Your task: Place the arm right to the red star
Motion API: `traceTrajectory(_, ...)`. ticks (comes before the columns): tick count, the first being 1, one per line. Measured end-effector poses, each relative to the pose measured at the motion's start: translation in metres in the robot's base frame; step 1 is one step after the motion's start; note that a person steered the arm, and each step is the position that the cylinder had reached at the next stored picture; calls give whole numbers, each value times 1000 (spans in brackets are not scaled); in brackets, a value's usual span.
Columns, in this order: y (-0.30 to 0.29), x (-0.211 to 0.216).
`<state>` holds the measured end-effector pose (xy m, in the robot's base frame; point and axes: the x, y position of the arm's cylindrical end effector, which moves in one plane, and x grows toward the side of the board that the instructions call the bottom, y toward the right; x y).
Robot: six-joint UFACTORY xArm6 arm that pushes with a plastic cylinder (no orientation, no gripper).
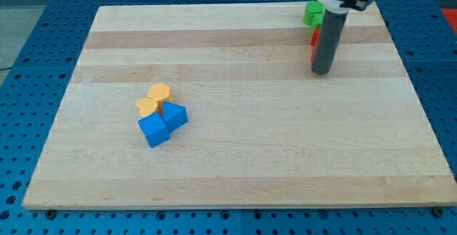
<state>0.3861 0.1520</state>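
My dark rod comes down at the view's top right, and my tip (321, 72) rests on the wooden board (285, 142). Two slivers of red block (313, 36) (313, 52) show along the rod's left edge. The rod hides most of them, so I cannot make out their shape or tell which is the star. My tip is just to the right of and below the lower red sliver, and I cannot tell whether they touch. A green block (313, 12) sits just above the red ones, near the board's top edge.
At the board's left centre is a tight cluster: two yellow blocks (160, 92) (147, 107), a blue block (175, 115) and a blue cube (153, 130). A blue perforated table (28, 85) surrounds the board.
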Motion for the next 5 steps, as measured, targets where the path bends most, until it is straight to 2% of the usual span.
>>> traceTrajectory(3, 41, 0)
traceTrajectory(5, 116, -6)
